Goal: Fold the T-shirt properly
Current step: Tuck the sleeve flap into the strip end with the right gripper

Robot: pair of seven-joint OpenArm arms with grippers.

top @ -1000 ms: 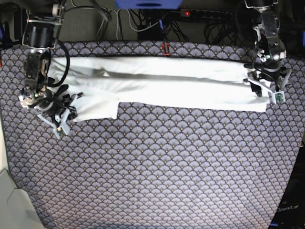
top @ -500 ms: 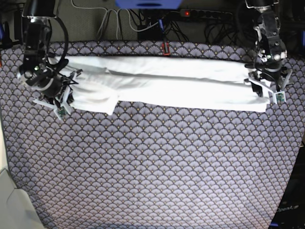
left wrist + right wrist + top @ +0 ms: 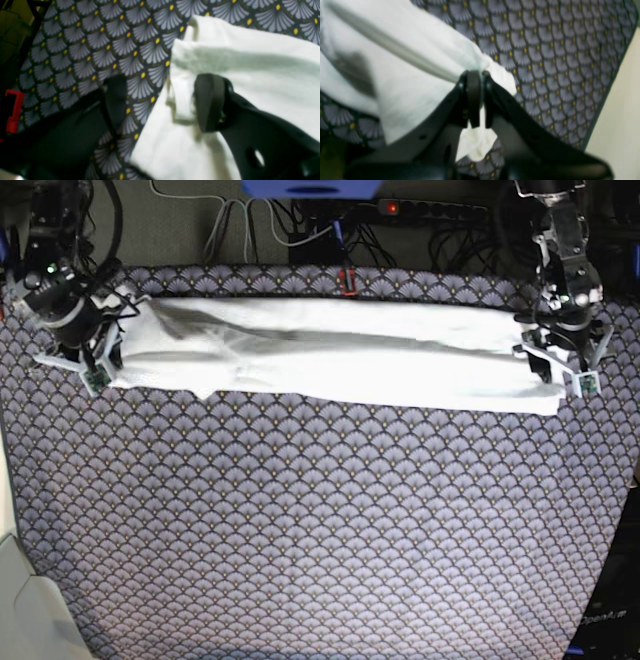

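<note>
Dark cloth with a repeating grey fan pattern and small yellow dots covered the table (image 3: 320, 530); cables and a power strip (image 3: 430, 210) with a red light ran along the far edge. T-shirt (image 3: 330, 355) lay as a long, narrow white band across the far part of the table, spanning nearly its full width, plain side up; no print or lettering was visible on it in any view. Right gripper (image 3: 475, 75) sat at the band's end on the base view's left, jaws pressed together and clamped on a bunched fold of the white cloth, a small tag of fabric showing below the fingers. Left gripper (image 3: 160, 100) stood at the opposite end of the band, jaws spread wide: one finger (image 3: 210, 100) hovered above the white fabric beside a rolled hem edge, the other finger (image 3: 115, 102) over the patterned cloth just off the shirt's edge. A red object (image 3: 13, 110) showed at the left border of the left wrist view, too blurred to identify. No readable writing was found on it.
</note>
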